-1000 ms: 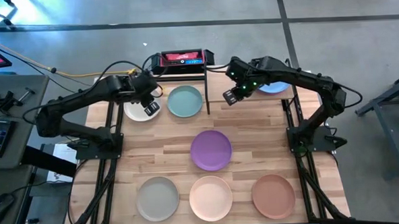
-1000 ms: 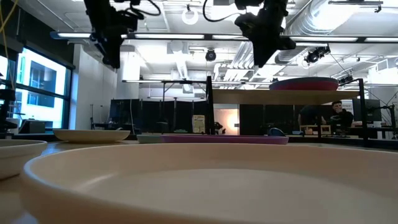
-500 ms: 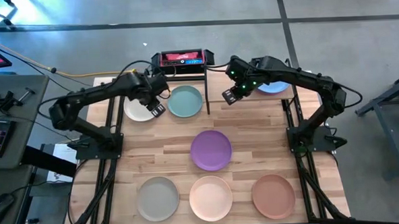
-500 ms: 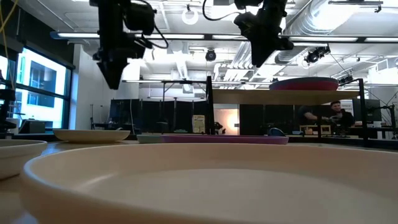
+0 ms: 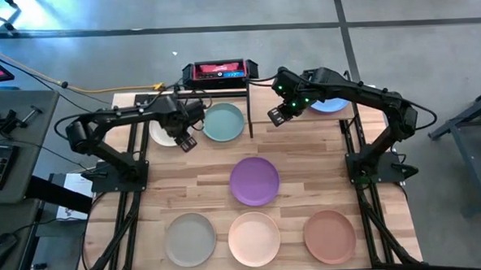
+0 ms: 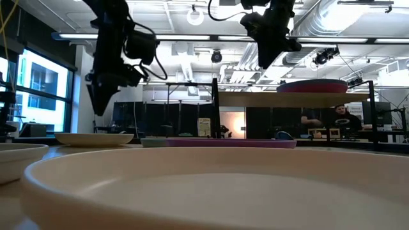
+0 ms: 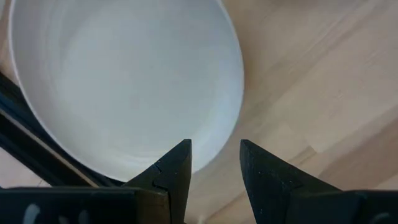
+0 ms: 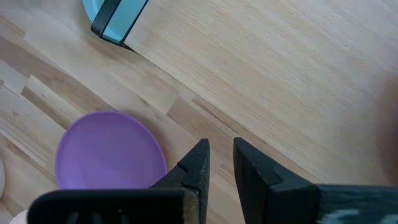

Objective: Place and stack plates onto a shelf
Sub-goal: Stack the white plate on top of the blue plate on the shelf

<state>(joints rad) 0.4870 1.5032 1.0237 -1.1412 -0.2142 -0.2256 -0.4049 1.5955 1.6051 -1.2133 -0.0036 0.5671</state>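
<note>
The cream plate (image 5: pixel 165 132) lies flat on the table (image 5: pixel 202 185), in the row nearest the shelf. The left gripper (image 5: pixel 185 141) hangs just above this plate's edge, on the side toward the middle of the table. In the left wrist view, the cream plate (image 7: pixel 124 81) fills the area ahead of the fingers (image 7: pixel 174 171), which stand apart with a clear gap and hold nothing. The plate rim lies just beyond the fingertips.

Beside the left gripper, toward the right arm, lies the pale teal plate (image 5: pixel 223 122), close to the cream plate. Past it stands a black post (image 5: pixel 249 110) of the shelf (image 6: pixel 287 99).

The right gripper (image 5: pixel 277 115) hangs over the shelf board, just past that post. Its fingers (image 8: pixel 196 165) are nearly together with only a narrow gap, and grip nothing. Behind this gripper, on the shelf, the blue plate (image 5: pixel 330 105) shows partly under the right arm. In the low view a magenta plate (image 6: pixel 312 86) sits on the shelf.

The purple plate (image 5: pixel 254 181) lies at the table centre, well apart from both grippers. The grey-beige plate (image 5: pixel 190 239), peach plate (image 5: pixel 254 238) and terracotta plate (image 5: pixel 329 235) form the row farthest from the grippers.
</note>
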